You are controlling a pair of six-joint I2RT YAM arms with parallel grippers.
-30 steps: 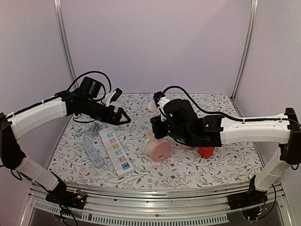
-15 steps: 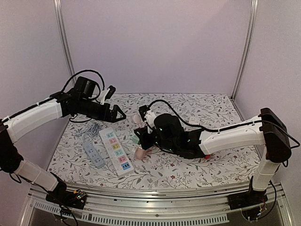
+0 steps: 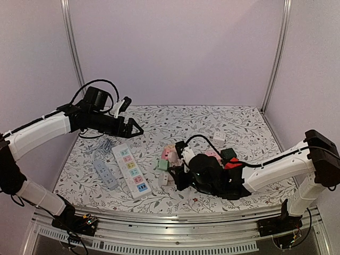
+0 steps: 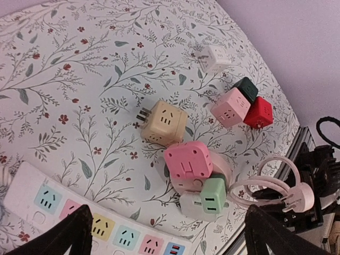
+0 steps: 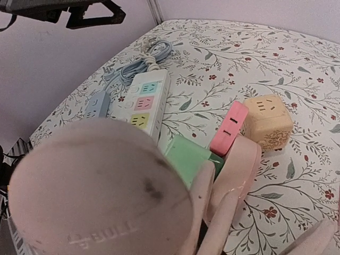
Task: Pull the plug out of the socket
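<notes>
Pink plug [image 4: 302,197] sits at the low-stretched right gripper [image 3: 179,172], grip unreadable; raised left gripper [image 3: 134,129] has its fingers spread wide.

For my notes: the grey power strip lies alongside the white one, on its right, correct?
No: the grey power strip lies alongside the white power strip on its left, not its right. The top external view shows it.
</notes>
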